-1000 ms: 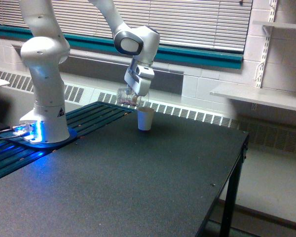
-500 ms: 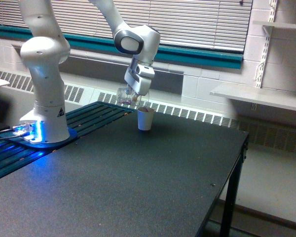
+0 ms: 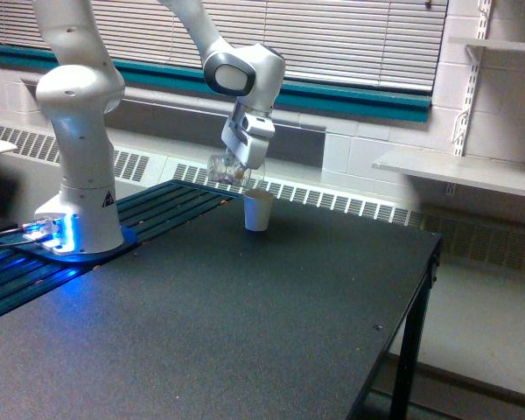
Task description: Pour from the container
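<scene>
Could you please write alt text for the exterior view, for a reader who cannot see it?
A white robot arm's tool holds a clear measuring cup tipped on its side just above a small white paper cup standing on a black table. The arm's base stands at the exterior view's left, with window blinds behind.

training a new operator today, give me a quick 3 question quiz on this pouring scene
1. True or false: the clear measuring cup is held in the air, tipped on its side, above and to the exterior view's left of the white paper cup.
2. What does the white paper cup stand on?
A. the black table
B. the wall shelf
C. the robot's base
3. Fill in: the gripper is shut on the ____.

Key
1. True
2. A, the black table
3. clear measuring cup
</scene>
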### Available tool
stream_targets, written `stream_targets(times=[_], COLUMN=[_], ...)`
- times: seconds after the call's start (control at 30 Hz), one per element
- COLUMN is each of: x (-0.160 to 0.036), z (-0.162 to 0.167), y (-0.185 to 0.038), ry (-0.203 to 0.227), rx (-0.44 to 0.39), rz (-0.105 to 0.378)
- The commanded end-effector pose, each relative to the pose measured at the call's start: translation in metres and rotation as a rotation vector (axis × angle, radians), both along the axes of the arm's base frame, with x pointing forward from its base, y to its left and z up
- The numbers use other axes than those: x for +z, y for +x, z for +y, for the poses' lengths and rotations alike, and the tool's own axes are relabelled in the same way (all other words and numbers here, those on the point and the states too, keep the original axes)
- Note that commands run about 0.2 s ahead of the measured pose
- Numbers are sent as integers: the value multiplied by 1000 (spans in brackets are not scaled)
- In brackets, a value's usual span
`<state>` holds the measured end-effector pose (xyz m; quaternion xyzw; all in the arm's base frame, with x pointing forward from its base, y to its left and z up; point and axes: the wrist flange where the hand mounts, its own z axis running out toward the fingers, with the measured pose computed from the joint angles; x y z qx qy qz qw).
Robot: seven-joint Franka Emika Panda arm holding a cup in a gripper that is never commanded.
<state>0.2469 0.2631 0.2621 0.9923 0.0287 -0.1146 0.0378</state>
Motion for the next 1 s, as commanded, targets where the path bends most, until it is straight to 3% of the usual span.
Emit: stream_targets(times=[0.03, 0.1, 0.2, 0.33, 0.63, 0.73, 0.83, 1.0], x=[2, 0, 1, -1, 0, 0, 0, 0], z=[-1, 3, -2, 2, -2, 4, -1, 3], y=[7, 0, 6, -1, 4, -2, 5, 2], ry=[-11, 1, -13, 2, -18, 3, -19, -10], rx=[4, 23, -1, 26, 10, 35, 16, 33], rz=[-16, 12, -7, 23, 5, 30, 7, 24])
